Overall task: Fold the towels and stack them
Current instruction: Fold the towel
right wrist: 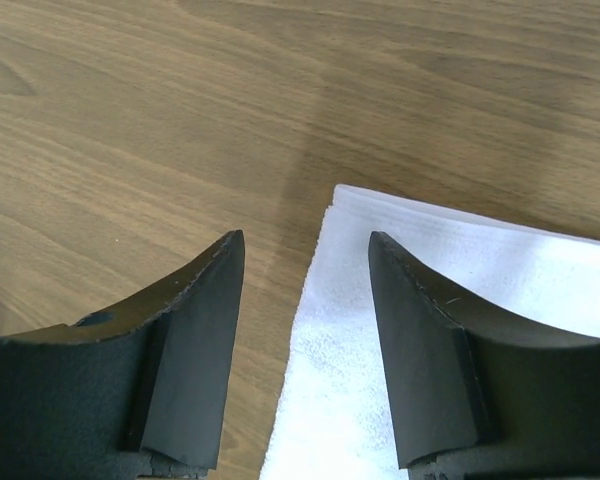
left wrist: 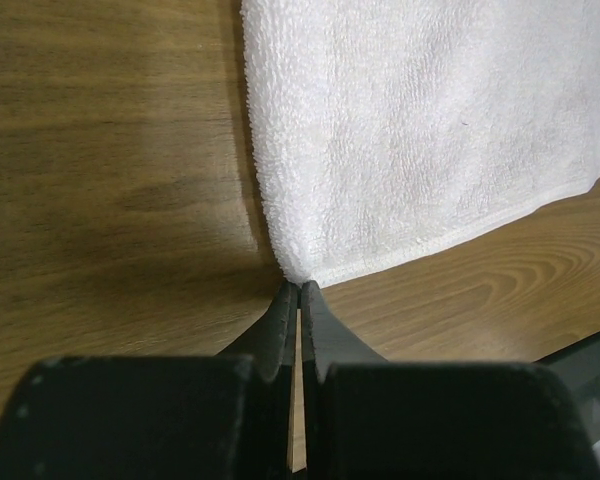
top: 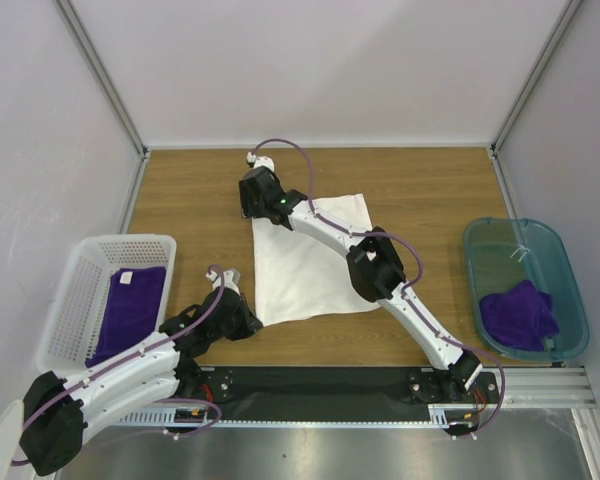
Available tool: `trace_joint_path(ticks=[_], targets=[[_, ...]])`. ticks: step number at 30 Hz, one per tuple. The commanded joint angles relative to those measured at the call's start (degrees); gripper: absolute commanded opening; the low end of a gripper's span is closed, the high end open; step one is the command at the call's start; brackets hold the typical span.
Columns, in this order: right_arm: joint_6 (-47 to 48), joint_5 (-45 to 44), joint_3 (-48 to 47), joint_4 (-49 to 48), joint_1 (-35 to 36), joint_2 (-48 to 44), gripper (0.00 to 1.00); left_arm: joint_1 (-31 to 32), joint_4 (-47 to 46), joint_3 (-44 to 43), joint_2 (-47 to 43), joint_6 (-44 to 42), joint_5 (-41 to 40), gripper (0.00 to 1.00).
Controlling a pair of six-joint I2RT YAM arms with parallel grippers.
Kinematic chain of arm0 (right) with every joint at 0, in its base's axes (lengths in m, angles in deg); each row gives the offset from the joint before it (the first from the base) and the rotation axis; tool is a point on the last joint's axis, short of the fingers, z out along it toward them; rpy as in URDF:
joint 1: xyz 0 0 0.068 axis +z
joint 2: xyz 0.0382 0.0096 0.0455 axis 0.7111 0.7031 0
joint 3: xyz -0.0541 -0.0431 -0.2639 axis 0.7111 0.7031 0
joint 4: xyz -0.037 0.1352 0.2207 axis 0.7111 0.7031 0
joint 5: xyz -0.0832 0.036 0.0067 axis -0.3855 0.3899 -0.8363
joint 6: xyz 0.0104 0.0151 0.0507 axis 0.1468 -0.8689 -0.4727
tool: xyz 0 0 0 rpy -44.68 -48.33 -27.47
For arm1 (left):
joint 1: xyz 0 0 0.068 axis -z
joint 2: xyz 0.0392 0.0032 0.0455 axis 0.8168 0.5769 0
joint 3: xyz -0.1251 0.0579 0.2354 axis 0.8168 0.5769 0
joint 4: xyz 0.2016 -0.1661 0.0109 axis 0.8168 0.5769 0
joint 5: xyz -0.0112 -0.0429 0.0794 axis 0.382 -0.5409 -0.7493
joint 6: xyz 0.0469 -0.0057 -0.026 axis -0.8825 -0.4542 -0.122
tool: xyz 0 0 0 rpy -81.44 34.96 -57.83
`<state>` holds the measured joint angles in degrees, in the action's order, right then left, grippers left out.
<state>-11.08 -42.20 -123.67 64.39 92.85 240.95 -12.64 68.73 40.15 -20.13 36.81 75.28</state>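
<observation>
A large white towel (top: 305, 265) lies spread on the wooden table. My left gripper (top: 253, 319) sits at its near left corner. In the left wrist view the jaws (left wrist: 300, 286) are shut, and the tip of the towel (left wrist: 420, 130) corner is pinched between them. My right gripper (top: 252, 210) hovers over the far left corner. It is open (right wrist: 306, 236), one finger over bare wood and the other over the white towel (right wrist: 340, 380). One purple towel (top: 130, 305) lies in the basket. Another purple towel (top: 520, 315) is bunched in the bin.
A white perforated basket (top: 80, 290) stands at the left, close to my left arm. A teal plastic bin (top: 500, 235) stands at the right edge. Grey walls close the table on three sides. A black rail (top: 320, 380) runs along the near edge.
</observation>
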Motion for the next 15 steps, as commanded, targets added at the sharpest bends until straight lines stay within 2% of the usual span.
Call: trace_joint_path(ticks=[1,4,11,15], targets=[[0.33,0.33,-2.78,-2.45,0.20,2.40,0.57,0.59,3.17,1.29,0.19,0.24,0.14,0.00],[-1.34,2.10,-4.18,-2.81,0.37,4.07,0.55,0.59,4.31,0.76,0.37,-0.29,-0.21,0.00],[-1.70,0.26,-4.54,-3.16,0.29,5.48,0.50,0.59,4.93,0.94,0.46,0.23,0.14,0.00],[-2.58,-0.18,-4.53,-3.51,0.11,5.74,0.29,0.59,5.54,0.68,0.02,0.58,0.14,0.00]])
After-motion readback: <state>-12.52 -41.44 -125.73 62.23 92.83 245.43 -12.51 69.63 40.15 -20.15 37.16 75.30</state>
